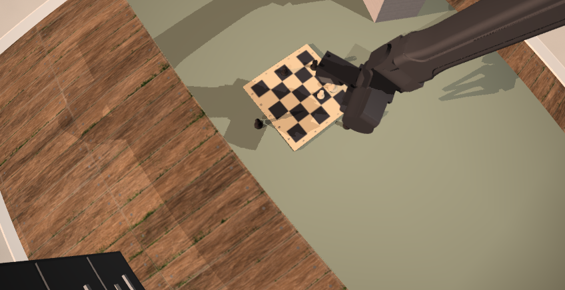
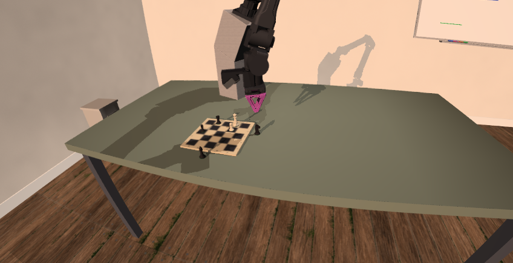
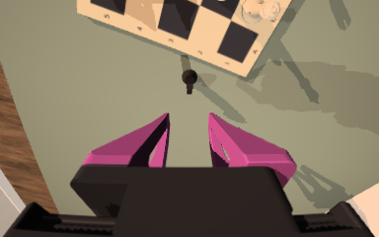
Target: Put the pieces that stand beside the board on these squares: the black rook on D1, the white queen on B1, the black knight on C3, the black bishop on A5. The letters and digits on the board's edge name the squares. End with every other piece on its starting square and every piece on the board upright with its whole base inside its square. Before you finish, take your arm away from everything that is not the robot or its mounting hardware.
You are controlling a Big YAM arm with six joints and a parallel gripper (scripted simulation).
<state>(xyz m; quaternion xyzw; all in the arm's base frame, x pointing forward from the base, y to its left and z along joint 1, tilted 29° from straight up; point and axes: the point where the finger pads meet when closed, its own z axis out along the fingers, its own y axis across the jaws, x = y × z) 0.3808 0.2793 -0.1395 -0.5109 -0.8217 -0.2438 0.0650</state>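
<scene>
The chessboard [image 1: 295, 97] lies on the green table and also shows in the exterior view [image 2: 218, 136]. The white queen [image 2: 234, 120] stands on the board's far edge, with a small white piece [image 2: 231, 127] next to it. Two black pieces [image 2: 218, 119] [image 2: 202, 129] stand on the board. One black piece [image 2: 257, 129] stands beside the board's right side, and another [image 2: 202, 153] beside its front edge. My gripper [image 3: 189, 118] hangs above the table with its pink fingers a little apart and nothing between them. In the wrist view the black piece [image 3: 189, 78] stands just ahead of the fingertips, off the board's edge [image 3: 191, 25].
A tall beige block [image 2: 230, 53] stands on the table behind the arm. The table's curved edge [image 1: 222, 136] runs near the board's left side, with wooden floor beyond. My arm [image 1: 436, 53] covers the board's right edge in the top view.
</scene>
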